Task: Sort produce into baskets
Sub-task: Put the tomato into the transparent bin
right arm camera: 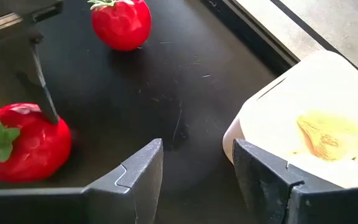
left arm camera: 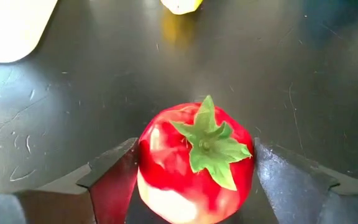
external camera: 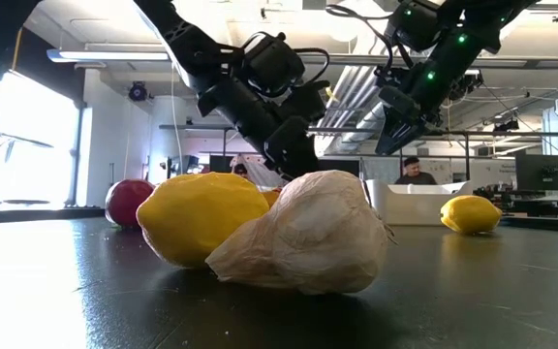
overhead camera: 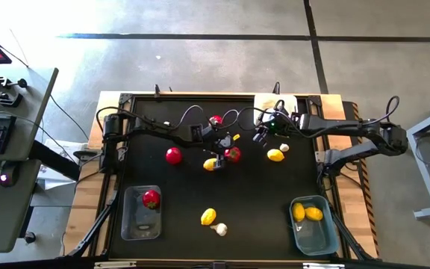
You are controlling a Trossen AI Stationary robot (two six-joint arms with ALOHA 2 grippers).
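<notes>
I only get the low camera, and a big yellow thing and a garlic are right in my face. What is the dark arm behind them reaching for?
Observer: That arm is the left one. The left gripper is right at a red tomato that sits on the table.
Kid: And what is the other arm holding?
Observer: Nothing. The right gripper is open and empty, next to the white basket.
</notes>
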